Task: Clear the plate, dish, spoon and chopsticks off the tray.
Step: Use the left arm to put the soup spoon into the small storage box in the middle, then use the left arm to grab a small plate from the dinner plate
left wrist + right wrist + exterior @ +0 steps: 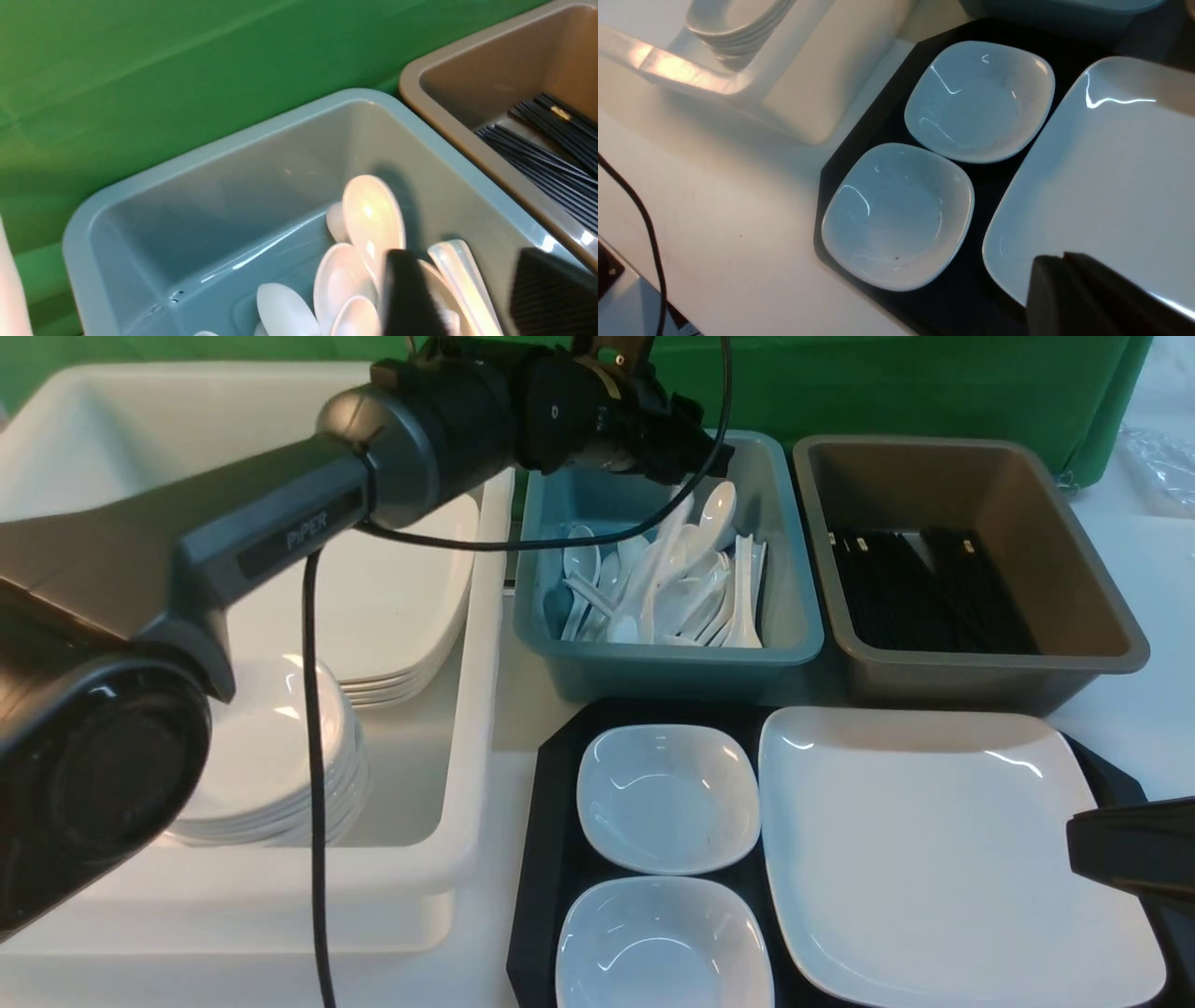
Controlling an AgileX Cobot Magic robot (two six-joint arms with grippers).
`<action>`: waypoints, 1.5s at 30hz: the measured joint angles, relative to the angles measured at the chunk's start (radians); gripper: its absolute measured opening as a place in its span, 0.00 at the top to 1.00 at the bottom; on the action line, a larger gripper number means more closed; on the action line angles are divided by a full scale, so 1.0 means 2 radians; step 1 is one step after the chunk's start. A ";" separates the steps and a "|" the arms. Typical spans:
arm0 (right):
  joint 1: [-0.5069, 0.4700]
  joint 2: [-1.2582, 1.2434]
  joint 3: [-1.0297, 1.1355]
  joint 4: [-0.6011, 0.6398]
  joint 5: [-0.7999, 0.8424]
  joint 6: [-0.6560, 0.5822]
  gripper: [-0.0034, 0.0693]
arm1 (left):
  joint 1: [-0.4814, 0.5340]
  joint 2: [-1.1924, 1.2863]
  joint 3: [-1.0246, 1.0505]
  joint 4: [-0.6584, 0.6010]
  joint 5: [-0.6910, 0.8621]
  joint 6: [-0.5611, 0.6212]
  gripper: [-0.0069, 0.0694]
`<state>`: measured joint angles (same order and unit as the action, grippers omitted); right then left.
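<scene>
The large white plate [934, 859] lies on the right of the black tray [551, 859]. Two small white dishes [667, 798] [663, 943] sit on the tray's left side. My left gripper [476, 298] hangs open inside the teal bin [794, 616], over a heap of white spoons [672, 588]. One spoon handle [460, 275] lies between the wide-apart fingers. My right gripper [1064, 261] is shut, its tips over the plate's [1111, 177] right edge, with nothing visible between them. Black chopsticks [934, 588] lie in the brown bin [1102, 644].
A big white bin [467, 784] at the left holds a stack of plates [392, 607] and a stack of small dishes [271, 775]. A green cloth [934, 383] closes off the back. The left arm's cable [313, 803] hangs in front of the white bin.
</scene>
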<state>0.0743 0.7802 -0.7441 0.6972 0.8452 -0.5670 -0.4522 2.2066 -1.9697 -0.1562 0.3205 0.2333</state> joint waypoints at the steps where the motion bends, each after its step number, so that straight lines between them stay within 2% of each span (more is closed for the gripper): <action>1: 0.000 0.000 0.000 0.000 0.000 0.000 0.89 | 0.001 0.000 0.000 0.000 0.008 -0.001 0.29; 2: 0.000 0.000 0.000 0.001 0.000 0.000 0.89 | 0.001 -0.003 0.000 0.000 0.020 -0.001 0.21; 3: 0.000 0.000 0.000 0.001 0.000 0.000 0.89 | 0.001 -0.004 0.000 0.000 0.024 -0.002 0.20; 4: 0.000 0.000 0.000 0.001 0.000 0.000 0.89 | 0.001 -0.015 0.000 0.000 0.078 -0.016 0.12; 6: 0.000 0.001 0.000 0.001 0.001 0.000 0.89 | 0.001 -0.032 0.000 0.001 0.140 -0.033 0.12; 7: 0.000 0.001 0.000 0.001 0.002 0.000 0.89 | 0.001 -0.044 0.000 0.001 0.184 -0.039 0.15; 8: 0.000 0.001 0.000 0.001 0.002 0.000 0.89 | 0.001 -0.044 0.000 0.001 0.193 -0.039 0.16; 10: 0.000 0.002 0.000 0.001 0.008 -0.001 0.89 | 0.001 -0.075 -0.001 0.000 0.309 -0.040 0.40; 12: 0.000 0.002 0.000 0.001 0.016 -0.007 0.89 | -0.003 -0.095 0.002 -0.007 0.387 -0.015 0.67; 13: 0.000 0.002 0.000 0.001 0.020 -0.012 0.89 | -0.005 -0.102 0.011 -0.009 0.412 -0.004 0.76; 14: 0.000 0.002 0.000 0.001 0.021 -0.012 0.89 | -0.006 -0.105 0.013 -0.010 0.416 0.000 0.77; 15: 0.000 0.002 0.000 0.002 0.030 -0.016 0.89 | -0.014 -0.117 0.037 -0.010 0.431 0.010 0.84; 18: 0.000 0.002 0.000 -0.007 0.056 -0.024 0.89 | -0.035 -0.136 0.104 -0.010 0.444 0.022 0.89; 22: 0.000 0.002 0.000 -0.028 0.075 -0.027 0.89 | -0.068 -0.140 0.180 -0.012 0.430 0.057 0.90; 27: 0.000 0.003 0.000 -0.038 0.077 -0.027 0.89 | -0.087 -0.139 0.221 -0.010 0.364 0.073 0.86; 30: 0.000 0.003 0.000 -0.038 0.074 -0.025 0.89 | -0.088 -0.132 0.236 -0.002 0.335 0.072 0.76; 31: 0.000 0.003 0.000 -0.038 0.072 -0.025 0.89 | -0.088 -0.131 0.236 -0.002 0.334 0.072 0.75; 32: 0.000 0.003 0.000 -0.038 0.069 -0.024 0.89 | -0.088 -0.124 0.240 -0.001 0.335 0.063 0.66; 35: 0.000 0.003 0.000 -0.038 0.065 -0.023 0.89 | -0.088 -0.114 0.244 -0.001 0.351 0.056 0.50; 36: 0.000 0.003 0.000 -0.038 0.065 -0.023 0.89 | -0.088 -0.113 0.245 -0.001 0.353 0.056 0.48; 38: 0.000 0.003 0.000 -0.038 0.061 -0.023 0.89 | -0.088 -0.108 0.245 -0.001 0.372 0.055 0.34; 41: 0.000 0.003 0.000 -0.038 0.052 -0.023 0.89 | -0.088 -0.105 0.245 -0.001 0.382 0.055 0.22; 45: 0.000 0.003 0.000 -0.038 0.045 -0.023 0.89 | -0.088 -0.100 0.245 0.000 0.380 0.056 0.17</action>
<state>0.0743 0.7859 -0.7441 0.6202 0.9347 -0.6128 -0.6285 2.0060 -1.4793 -0.1564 1.0814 0.3451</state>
